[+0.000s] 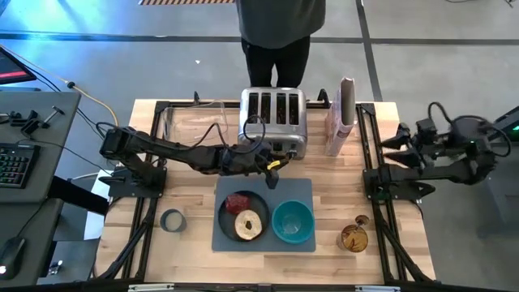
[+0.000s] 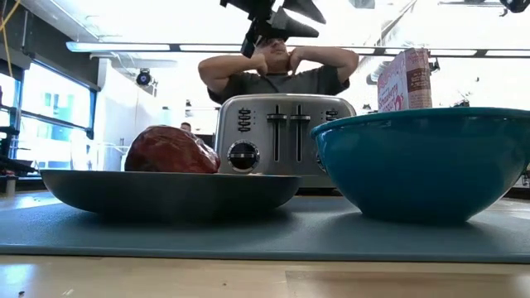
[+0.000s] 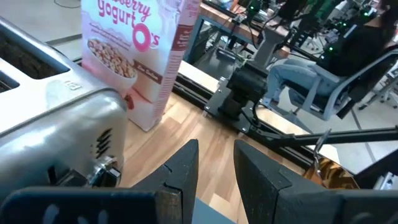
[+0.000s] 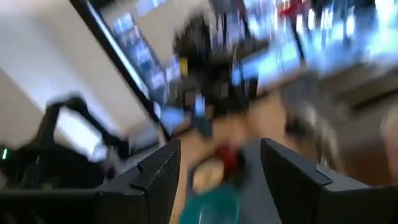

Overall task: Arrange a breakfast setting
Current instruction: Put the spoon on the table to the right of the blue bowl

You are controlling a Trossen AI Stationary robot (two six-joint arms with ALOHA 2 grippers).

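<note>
On the left of the table a small cup stands on the bare wood, just beside the grey mat [image 1: 302, 188]. The left arm reaches across from the left edge, and the left gripper [image 1: 272, 178] hangs above the mat's far edge, in front of the toaster [image 1: 273, 122]; its fingers stand a little apart with nothing between them. On the mat, the dark plate [image 1: 225, 215] sits to the left, carrying the dark-red lump [image 1: 238, 201] and, touching it, the tan ring [image 1: 249, 225]. The teal bowl [image 1: 293, 221] stands just beside the plate on the right and looks empty. Behind, right of the toaster, the cereal box [image 1: 340, 118] stands upright. A jar with brown contents seems to stand on the wood, off the mat's right edge. The right gripper [image 1: 403, 143] is moving at the far right, fingers spread and empty.

The jar is likely stiff, best gripped across its sides. The box is probably fairly stiff, so grip its narrow sides near the top. The bowl may be smooth and slippery; take it by the rim
</note>
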